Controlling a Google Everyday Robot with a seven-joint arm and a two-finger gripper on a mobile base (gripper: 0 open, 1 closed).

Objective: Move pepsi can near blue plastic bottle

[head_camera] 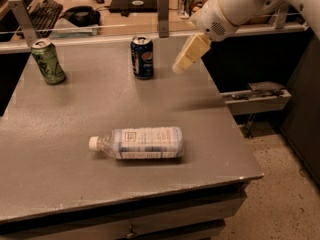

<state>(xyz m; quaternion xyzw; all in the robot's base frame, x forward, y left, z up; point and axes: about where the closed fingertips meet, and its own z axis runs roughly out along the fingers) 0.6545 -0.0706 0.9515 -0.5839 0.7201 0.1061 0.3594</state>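
Note:
The pepsi can (142, 57) stands upright near the back of the grey table (60, 114), dark blue with a silver top. The blue plastic bottle (137, 143) lies on its side near the table's middle front, white cap pointing left. My gripper (189, 54) hangs in the air to the right of the pepsi can, a short gap away, with its cream fingers pointing down-left. It holds nothing that I can see.
A green can (47, 61) stands upright at the table's back left. A rail with posts (163, 8) runs along the back edge, with a desk holding a keyboard and other items behind it. The table's right edge drops to the floor beside a metal bracket (257, 96).

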